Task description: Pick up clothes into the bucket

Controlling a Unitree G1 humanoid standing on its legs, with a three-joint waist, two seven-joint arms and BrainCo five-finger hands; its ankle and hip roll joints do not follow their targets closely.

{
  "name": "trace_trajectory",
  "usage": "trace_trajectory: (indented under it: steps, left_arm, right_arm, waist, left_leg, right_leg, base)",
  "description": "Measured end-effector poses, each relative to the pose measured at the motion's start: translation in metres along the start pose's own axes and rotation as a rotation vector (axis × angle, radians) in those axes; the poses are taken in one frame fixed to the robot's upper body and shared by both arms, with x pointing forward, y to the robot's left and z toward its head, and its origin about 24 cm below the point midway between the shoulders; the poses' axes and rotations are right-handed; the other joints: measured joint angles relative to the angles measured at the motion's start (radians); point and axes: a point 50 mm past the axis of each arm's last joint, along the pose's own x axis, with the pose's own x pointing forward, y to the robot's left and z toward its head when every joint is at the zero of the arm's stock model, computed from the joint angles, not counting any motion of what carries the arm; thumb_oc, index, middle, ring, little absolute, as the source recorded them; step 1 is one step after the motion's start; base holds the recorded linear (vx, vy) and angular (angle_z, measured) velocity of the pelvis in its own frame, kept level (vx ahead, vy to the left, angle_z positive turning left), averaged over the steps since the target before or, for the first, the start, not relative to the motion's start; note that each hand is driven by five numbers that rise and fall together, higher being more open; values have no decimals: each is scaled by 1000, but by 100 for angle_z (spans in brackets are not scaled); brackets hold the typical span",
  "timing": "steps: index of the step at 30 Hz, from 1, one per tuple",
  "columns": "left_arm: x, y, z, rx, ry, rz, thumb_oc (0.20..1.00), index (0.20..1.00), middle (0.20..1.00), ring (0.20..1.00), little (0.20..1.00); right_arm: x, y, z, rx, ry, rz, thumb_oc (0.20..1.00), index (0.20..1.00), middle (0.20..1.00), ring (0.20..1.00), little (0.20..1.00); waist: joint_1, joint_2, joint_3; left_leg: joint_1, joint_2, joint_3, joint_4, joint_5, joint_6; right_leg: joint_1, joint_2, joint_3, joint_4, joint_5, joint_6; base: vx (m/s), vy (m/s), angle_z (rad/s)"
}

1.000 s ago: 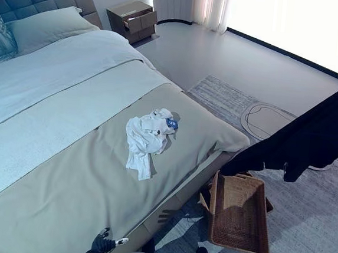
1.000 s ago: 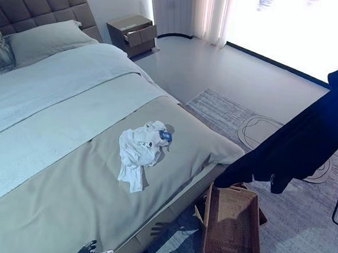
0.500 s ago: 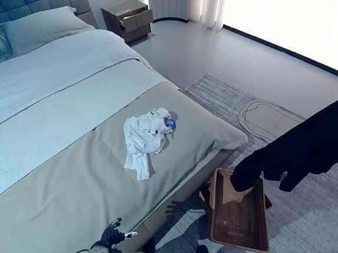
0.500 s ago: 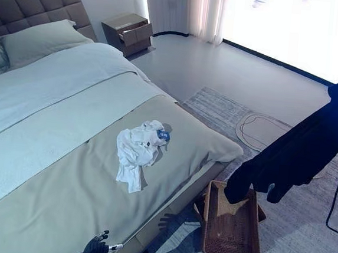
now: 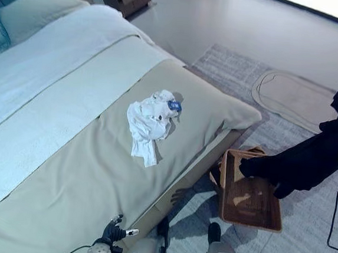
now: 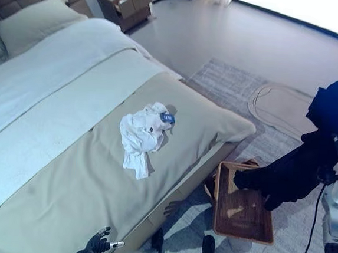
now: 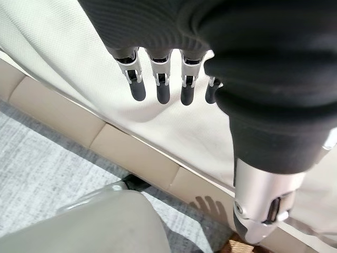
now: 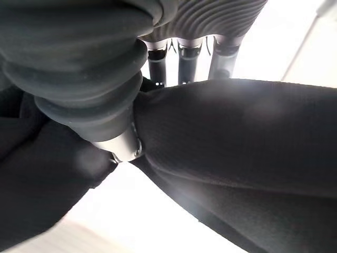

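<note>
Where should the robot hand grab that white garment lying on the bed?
Probably the bunched upper mound of the white garment, coming from above: it lies crumpled on the flat bed cover, its folds standing highest there, while its lower tail lies thin and flat.

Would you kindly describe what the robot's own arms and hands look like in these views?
Each robot hand has silver fingers ending in dark rounded tips, with small dark hinges showing on the metal. On the left robot hand a dark ribbed cover wraps the back and wrist, and the thumb is a thicker silver piece. The right robot hand has the same ribbed dark cover. The right arm is silver-grey.
</note>
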Motion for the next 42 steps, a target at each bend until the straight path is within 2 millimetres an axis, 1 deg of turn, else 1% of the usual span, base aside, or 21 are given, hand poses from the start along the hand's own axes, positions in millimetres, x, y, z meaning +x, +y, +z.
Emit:
trace_trajectory:
  steps: [2, 4, 6, 9, 11, 12, 14, 16, 19, 21, 23, 24, 25, 26, 27, 29, 30, 32, 35, 40, 42]
  left_arm:
    - [1, -1, 9, -20, -35, -4, 1000, 1000, 1000, 1000, 1000]
    - [2, -2, 12, -30, -46, -7, 1000, 1000, 1000, 1000, 1000]
    - [2, 5, 19, -32, -79, 4, 1000, 1000, 1000, 1000, 1000]
    - [6, 8, 29, -61, -110, 22, 1000, 1000, 1000, 1000, 1000]
    - [6, 10, 29, -70, -113, 34, 1000, 1000, 1000, 1000, 1000]
    - [6, 11, 31, -73, -118, 45, 1000, 1000, 1000, 1000, 1000]
    - [6, 12, 34, -97, -133, 57, 1000, 1000, 1000, 1000, 1000]
    - [7, 13, 35, -113, -136, 76, 1000, 1000, 1000, 1000, 1000]
    - [9, 14, 41, -148, -146, 102, 1000, 1000, 1000, 1000, 1000]
    - [9, 13, 43, -145, -148, 110, 1000, 1000, 1000, 1000, 1000]
    - [9, 14, 47, -157, -167, 114, 1000, 1000, 1000, 1000, 1000]
    - [9, 14, 53, -164, -191, 116, 1000, 1000, 1000, 1000, 1000]
    - [9, 14, 60, -184, -221, 122, 1000, 1000, 1000, 1000, 1000]
    - [9, 13, 64, -193, -233, 120, 1000, 1000, 1000, 1000, 1000]
    - [9, 11, 71, -206, -254, 115, 1000, 1000, 1000, 1000, 1000]
    - [9, 8, 77, -208, -280, 109, 1000, 1000, 1000, 1000, 1000]
    - [8, 5, 82, -218, -299, 100, 1000, 1000, 1000, 1000, 1000]
    - [8, 2, 87, -227, -318, 87, 1000, 1000, 1000, 1000, 1000]
    - [8, -7, 96, -214, -344, 56, 1000, 1000, 1000, 1000, 1000]
    - [8, -18, 101, -220, -351, 37, 1000, 1000, 1000, 1000, 1000]
    - [9, -17, 101, -221, -345, 47, 1000, 1000, 1000, 1000, 1000]
  right_arm:
    - [-2, 3, -13, -19, 59, 5, 200, 200, 200, 200, 200]
    - [-4, 8, -18, -27, 91, 16, 200, 200, 200, 200, 200]
    - [-1, 24, -22, -14, 116, 23, 200, 200, 200, 200, 200]
    - [4, 36, -27, -28, 154, 35, 200, 200, 200, 200, 200]
    - [5, 45, -26, -32, 157, 49, 200, 200, 200, 200, 200]
    - [9, 50, -21, -25, 144, 52, 200, 200, 200, 200, 200]
    - [15, 55, -17, -21, 140, 42, 200, 200, 200, 200, 200]
    - [21, 63, -16, -35, 155, 40, 200, 200, 200, 200, 200]
    - [28, 71, -9, -63, 145, 34, 200, 200, 200, 200, 200]
    - [25, 76, -14, -92, 165, 53, 200, 200, 200, 200, 200]
    - [30, 79, -7, -103, 143, 58, 200, 200, 200, 200, 200]
    - [35, 79, -3, -116, 139, 40, 228, 228, 228, 228, 228]
    - [40, 78, -2, -136, 146, 27, 448, 448, 448, 448, 448]
    - [41, 78, -3, -148, 158, 24, 875, 875, 875, 875, 875]
    - [42, 76, -9, -178, 188, 19, 1000, 1000, 1000, 1000, 1000]
    - [45, 76, -10, -205, 214, 13, 1000, 1000, 1000, 1000, 1000]
    - [49, 75, -7, -223, 207, 7, 1000, 1000, 1000, 1000, 1000]
    - [53, 75, -2, -226, 196, 4, 1000, 1000, 1000, 1000, 1000]
    - [56, 75, -2, -241, 205, -1, 1000, 1000, 1000, 1000, 1000]
    - [51, 74, -9, -255, 230, -2, 1000, 1000, 1000, 1000, 1000]
    - [47, 78, -13, -249, 240, 9, 1000, 1000, 1000, 1000, 1000]
  waist:
    - [1, 2, 42]
    - [6, 2, 72]
    - [11, -13, 121]
    - [37, -6, 169]
    - [43, -9, 177]
    - [54, -6, 196]
    - [58, -5, 219]
    - [60, -2, 227]
    - [57, 3, 236]
    - [59, 5, 238]
    - [57, 7, 237]
    - [55, 8, 237]
    - [55, 8, 237]
    - [56, 8, 237]
    - [62, 8, 237]
    - [72, 8, 236]
    - [83, 8, 236]
    - [84, 8, 236]
    - [84, 9, 236]
    - [83, 10, 235]
    - [82, 11, 235]
  left_leg:
    - [-31, -12, -1, 17, 0, 0]
    - [-41, -22, 2, 24, 0, 0]
    - [-92, -44, 19, 65, -3, 3]
    - [-152, -52, 27, 104, -14, 19]
    - [-184, -53, 27, 122, -15, 19]
    - [-211, -54, 28, 131, -14, 20]
    - [-247, -49, 27, 141, -12, 23]
    - [-285, -41, 24, 139, -8, 36]
    - [-346, -34, 20, 139, 0, 38]
    - [-354, -33, 13, 139, 21, 33]
    - [-389, -33, 8, 139, 19, 34]
    - [-425, -35, 5, 140, 34, 17]
    - [-452, -41, -4, 136, 28, 20]
    - [-460, -42, -4, 134, 34, 20]
    - [-468, -43, -7, 134, 43, 17]
    - [-470, -46, -13, 127, 47, 17]
    - [-472, -47, -16, 117, 57, 6]
    - [-480, -48, -23, 116, 58, 7]
    - [-483, -48, -44, 95, 82, 0]
    - [-466, -48, -58, 52, 111, -2]
    - [-462, -47, -59, 47, 121, -9]
  right_leg:
    - [-59, -17, 4, 85, -33, -1]
    - [-96, -28, 14, 141, -56, 1]
    - [-202, -61, 51, 280, -111, -2]
    - [-290, -71, 68, 371, -133, -6]
    - [-331, -72, 72, 405, -143, -13]
    - [-369, -70, 75, 435, -149, -20]
    - [-413, -64, 75, 465, -153, -29]
    - [-460, -57, 69, 485, -152, -41]
    - [-532, -55, 63, 509, -146, -61]
    - [-543, -57, 52, 525, -147, -65]
    - [-583, -55, 51, 536, -153, -71]
    - [-625, -58, 52, 554, -148, -77]
    - [-659, -62, 54, 573, -160, -79]
    - [-670, -66, 52, 580, -160, -79]
    - [-683, -72, 46, 593, -162, -82]
    - [-690, -78, 41, 604, -171, -86]
    - [-700, -79, 40, 610, -172, -88]
    - [-708, -79, 35, 616, -176, -94]
    - [-712, -80, 20, 618, -180, -98]
    - [-713, -90, 6, 626, -179, -100]
    - [-709, -91, -4, 630, -183, -102]
  base:
    - [-60, 33, 4]
    - [-106, 25, -1]
    - [-128, -22, -11]
    - [-98, -46, -3]
    - [-73, -46, 1]
    - [-93, -59, 0]
    - [-88, -55, 3]
    - [-85, -56, 4]
    - [-33, -39, 5]
    - [23, -37, 8]
    - [29, -53, 4]
    - [-4, -48, 10]
    - [88, -74, 17]
    - [2, -37, 19]
    - [2, -26, 15]
    - [5, -36, 11]
    - [12, -44, 4]
    - [14, -22, 6]
    - [19, -14, 13]
    - [-44, 10, 9]
    - [-4, 8, 6]
